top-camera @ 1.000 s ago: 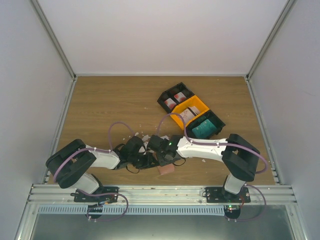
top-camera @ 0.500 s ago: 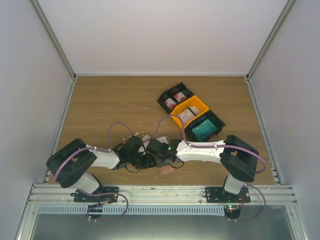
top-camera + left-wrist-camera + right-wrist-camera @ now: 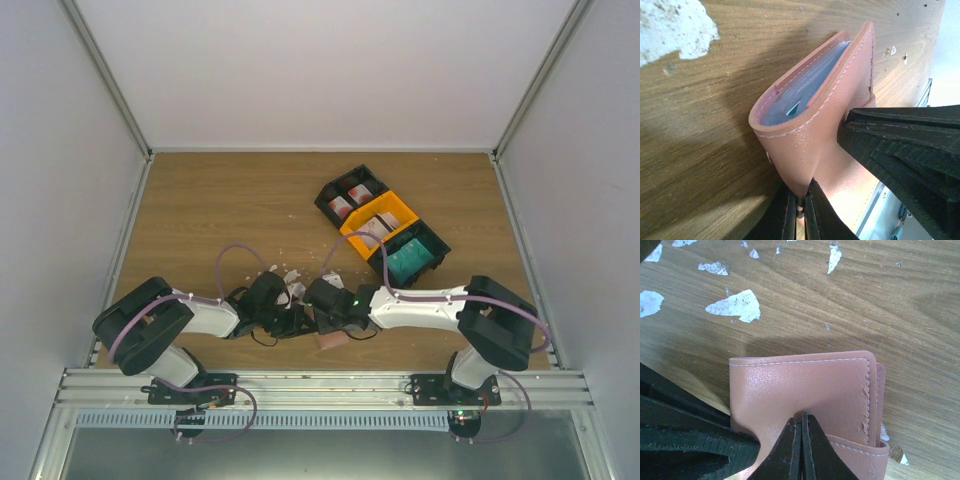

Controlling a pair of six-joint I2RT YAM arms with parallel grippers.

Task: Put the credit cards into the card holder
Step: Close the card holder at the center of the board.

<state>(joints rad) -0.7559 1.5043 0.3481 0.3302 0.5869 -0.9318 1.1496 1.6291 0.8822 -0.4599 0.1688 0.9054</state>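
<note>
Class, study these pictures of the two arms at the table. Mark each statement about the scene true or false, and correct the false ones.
1. The left tool and the right tool are both shut on the pink card holder. True.
2. The teal cards lie in the orange bin. False: the teal cards lie in the black bin beside the orange bin.
3. Scattered white flecks lie on the wooden table. True.
4. The card holder sits inside a bin. False: it is between the two arms, outside every bin.
</note>
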